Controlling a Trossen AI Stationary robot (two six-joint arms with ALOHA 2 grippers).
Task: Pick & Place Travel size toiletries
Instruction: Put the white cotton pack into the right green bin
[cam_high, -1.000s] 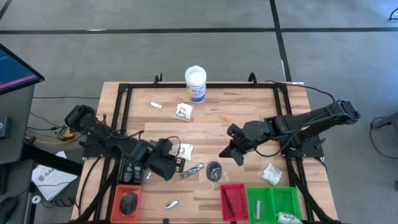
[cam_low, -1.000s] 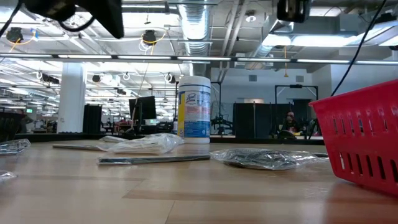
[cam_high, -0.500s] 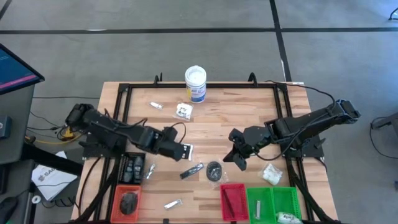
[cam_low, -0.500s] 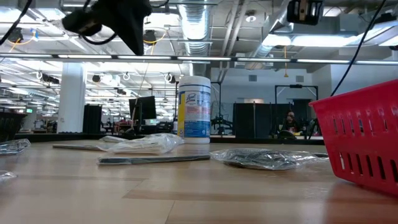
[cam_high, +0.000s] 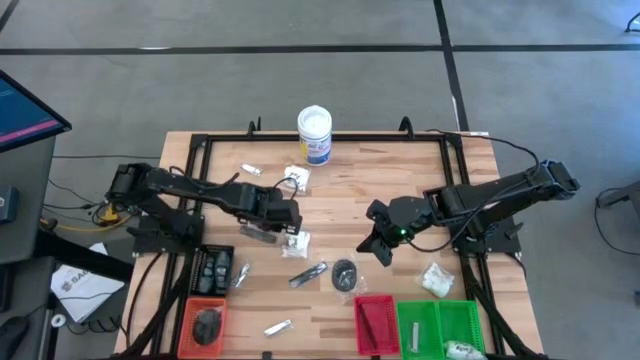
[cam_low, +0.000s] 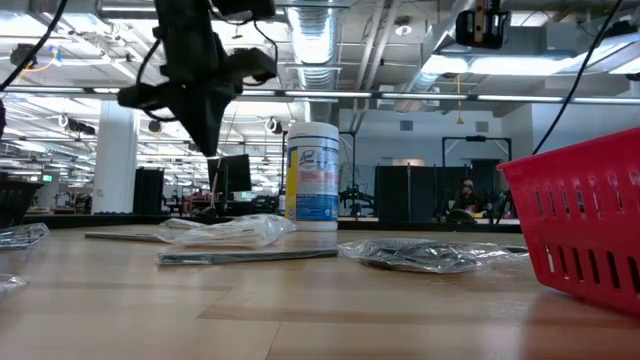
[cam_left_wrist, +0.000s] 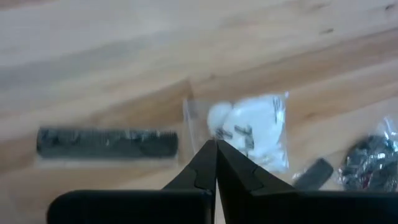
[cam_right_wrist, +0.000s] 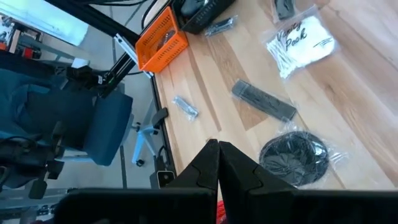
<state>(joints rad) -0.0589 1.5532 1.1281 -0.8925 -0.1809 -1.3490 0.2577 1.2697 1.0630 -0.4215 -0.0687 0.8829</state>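
Pale matt wooden table (cam_high: 340, 200), crinkly glossy clear plastic packets (cam_left_wrist: 252, 127), red plastic basket (cam_low: 585, 225)

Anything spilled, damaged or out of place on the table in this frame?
Nothing stands out. The toiletry packets lie loose but intact on the table, the white tub stands upright at the far edge, and the orange, red and green trays sit square along the near edge.

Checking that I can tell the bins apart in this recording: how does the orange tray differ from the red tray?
The orange tray sits at the table's front-left corner and holds a dark roundish item. The red tray sits right of centre, directly beside the green tray, and holds a slim dark stick. Both are small open mesh-walled bins on the table's front edge, each with one dark item inside.
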